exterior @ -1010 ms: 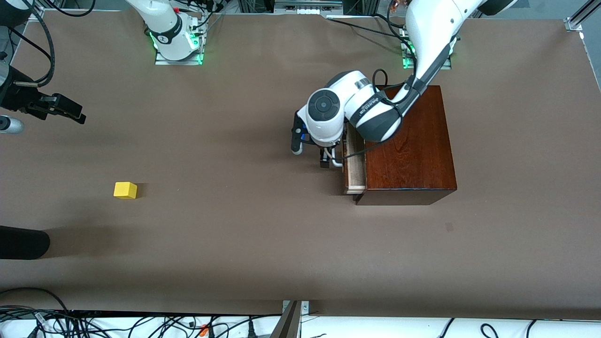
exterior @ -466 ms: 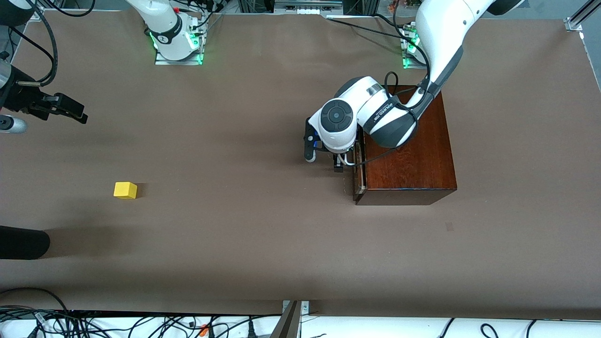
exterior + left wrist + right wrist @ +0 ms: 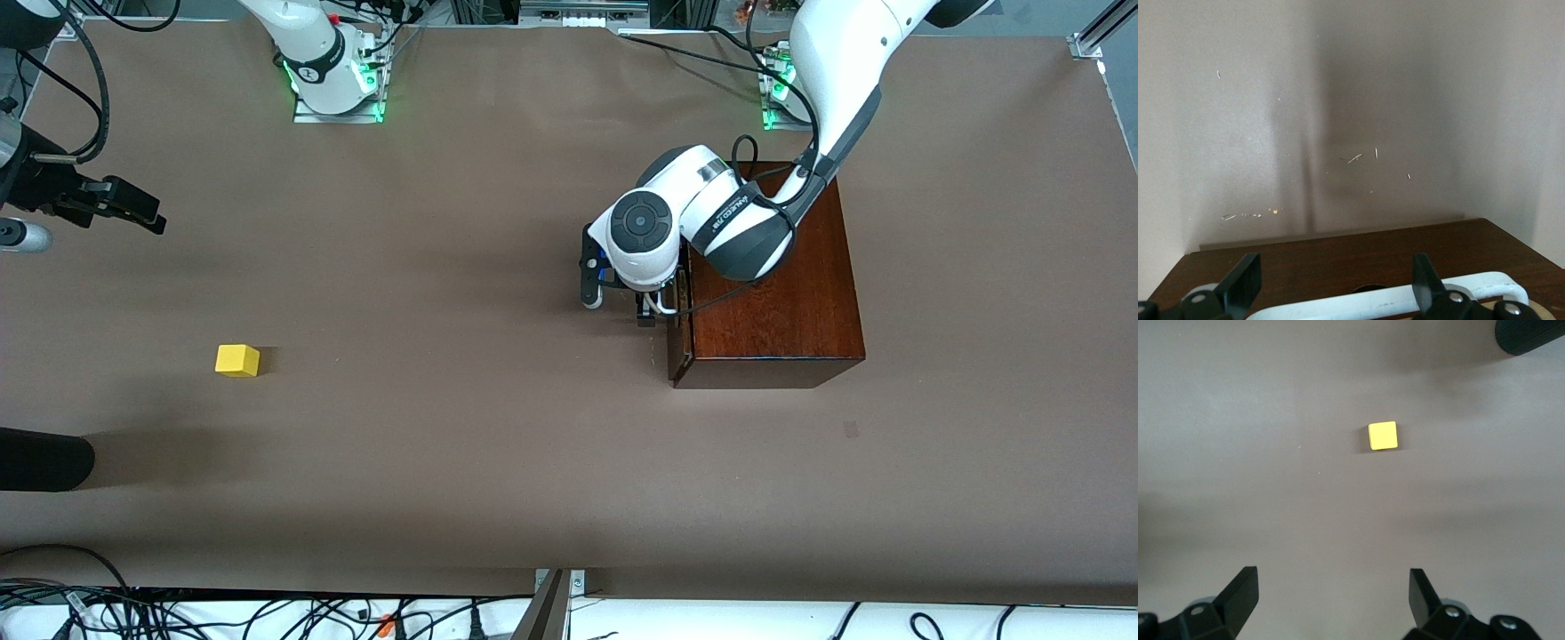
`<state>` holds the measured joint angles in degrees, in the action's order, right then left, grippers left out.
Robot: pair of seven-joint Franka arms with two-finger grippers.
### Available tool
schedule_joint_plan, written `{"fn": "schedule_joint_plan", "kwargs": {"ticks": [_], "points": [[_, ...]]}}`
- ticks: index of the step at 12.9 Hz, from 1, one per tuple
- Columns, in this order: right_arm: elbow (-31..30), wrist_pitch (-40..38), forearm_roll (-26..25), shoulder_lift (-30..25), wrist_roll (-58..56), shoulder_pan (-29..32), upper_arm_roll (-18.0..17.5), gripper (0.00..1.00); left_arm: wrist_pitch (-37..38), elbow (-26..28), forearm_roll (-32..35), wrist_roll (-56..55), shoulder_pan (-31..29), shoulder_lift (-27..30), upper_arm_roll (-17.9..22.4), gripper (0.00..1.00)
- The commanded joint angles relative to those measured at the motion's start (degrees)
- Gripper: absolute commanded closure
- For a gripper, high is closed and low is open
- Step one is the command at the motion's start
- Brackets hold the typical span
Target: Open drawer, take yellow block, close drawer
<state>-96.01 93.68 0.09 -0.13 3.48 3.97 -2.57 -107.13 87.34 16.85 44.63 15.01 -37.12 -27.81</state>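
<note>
One yellow block (image 3: 237, 360), a small plain bright cube, sits alone on the table (image 3: 444, 444) toward the right arm's end, well apart from both sets of fingers, bare surface all round it. Farther from the camera, the drawer (image 3: 675, 333) is pushed flush into the mahogany box (image 3: 782, 311). The left gripper (image 3: 647, 313) spreads its fingers (image 3: 1241, 290) wide astride the white handle (image 3: 1371, 307), not pinching; its wrist hides much of the drawer front. The right gripper (image 3: 133, 213) waits, open wide, partly cut off at the table's edge.
</note>
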Motion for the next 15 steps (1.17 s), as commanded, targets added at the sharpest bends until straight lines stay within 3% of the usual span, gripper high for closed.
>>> {"fn": "schedule_joint_plan", "kwargs": {"ticks": [1, 6, 10, 13, 15], "points": [[0.65, -0.34, -0.09, -0.4, -0.15, 1.39, -1.13, 0.0, 1.92, 0.11, 2.84, 0.11, -0.07, 1.52, 0.22, 0.0], [0.83, -0.26, 0.0, 0.31, -0.4, 1.39, -1.04, 0.0, 2.01, -2.86, 1.26, -1.56, -0.16, 1.7, -0.66, 0.0], [0.92, 0.18, 0.0, 0.57, -0.23, 1.3, -1.04, 0.0, 3.67, -3.76, -9.89, -15.67, -1.73, 7.57, -0.66, 0.0], [1.35, 0.01, -0.09, 0.57, -0.58, 1.3, -1.04, 0.0, 12.71, -4.02, -10.17, -28.69, -6.82, 14.25, -0.75, 0.0], [1.36, 0.1, -0.09, 0.66, -0.58, 1.3, -1.04, 0.0, 17.29, -4.37, -10.17, -30.56, -11.82, 18.21, -0.75, 0.0]]}}
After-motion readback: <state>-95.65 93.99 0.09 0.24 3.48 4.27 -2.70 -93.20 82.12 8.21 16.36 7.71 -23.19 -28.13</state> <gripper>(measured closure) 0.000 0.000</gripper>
